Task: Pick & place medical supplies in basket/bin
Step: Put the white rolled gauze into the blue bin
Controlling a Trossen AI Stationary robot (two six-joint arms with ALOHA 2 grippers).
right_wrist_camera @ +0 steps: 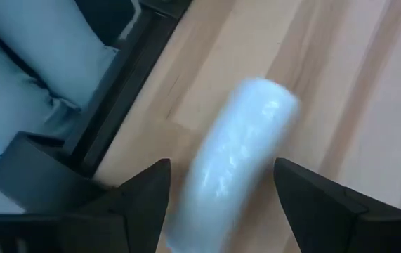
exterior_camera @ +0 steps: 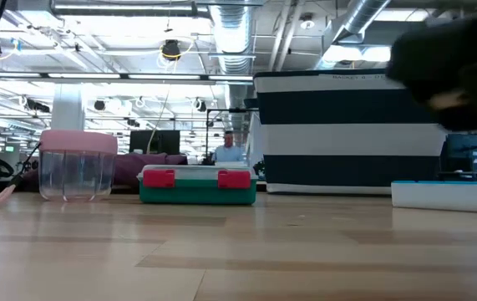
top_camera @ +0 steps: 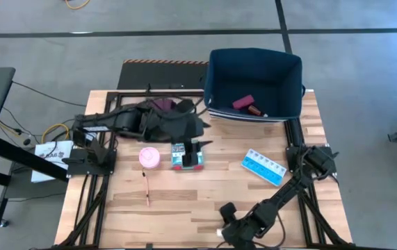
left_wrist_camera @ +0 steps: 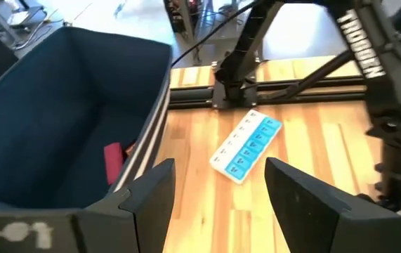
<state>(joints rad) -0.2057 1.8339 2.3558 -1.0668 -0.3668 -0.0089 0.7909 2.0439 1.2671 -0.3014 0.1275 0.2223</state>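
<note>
The navy bin stands at the table's far right with a maroon roll and a red-capped item inside. My left gripper is open and empty beside the bin's near left corner. A pink-lidded jar, a teal box, a blue-white pill organizer and a thin stick lie on the table. My right gripper is open at the near edge. Its fingers stand on either side of a white packet that lies on the table, partly hidden in the high view.
A maroon cloth lies under my left arm at the far middle. Black frame rails run along the table's left and right sides. In the low view the teal box and the pink-lidded jar stand left of the striped bin.
</note>
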